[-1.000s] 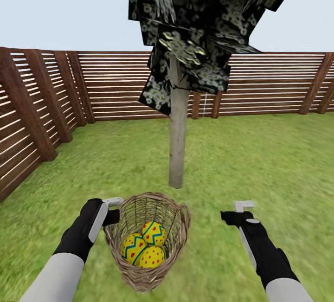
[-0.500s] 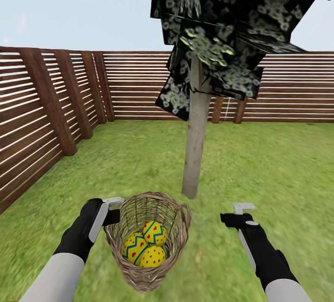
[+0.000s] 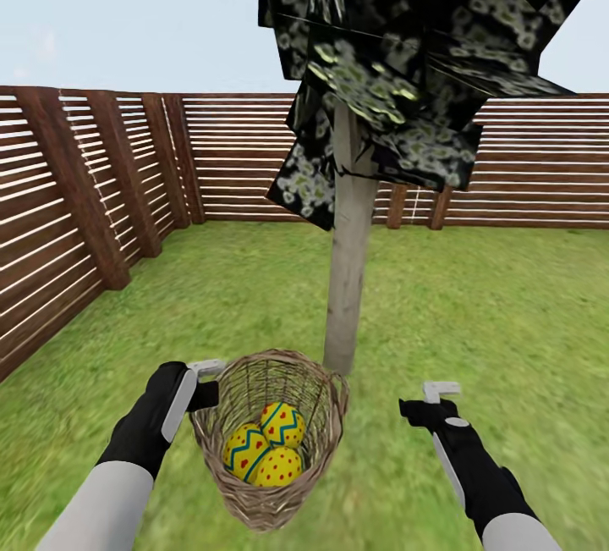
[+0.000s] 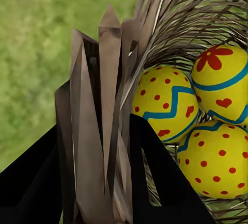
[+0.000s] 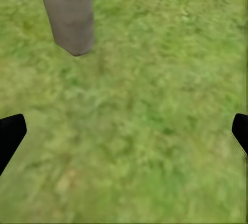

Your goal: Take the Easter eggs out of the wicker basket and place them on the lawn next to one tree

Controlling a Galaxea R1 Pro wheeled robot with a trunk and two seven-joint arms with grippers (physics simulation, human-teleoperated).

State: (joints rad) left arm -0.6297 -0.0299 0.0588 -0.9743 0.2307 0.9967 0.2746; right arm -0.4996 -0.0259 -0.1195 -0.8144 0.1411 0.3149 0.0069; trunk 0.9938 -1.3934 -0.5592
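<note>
Three yellow Easter eggs with blue zigzags and red dots lie together inside the wicker basket. My left gripper is shut on the basket's rim at its left side; the left wrist view has the woven rim clamped between the fingers and the eggs just beyond. To the right of the basket, my right gripper hangs open and empty over the lawn. The tree, with its pale trunk, rises just behind the basket, and its base lies ahead of the right gripper.
A reddish-brown slatted fence runs along the left and across the back of the garden. Dark blocky foliage hangs overhead. Open grass spreads to the right of the trunk and around its foot.
The whole view has shifted as the camera moved: the tree now stands closer and further right in view. The basket and both arms keep their places in the picture.
</note>
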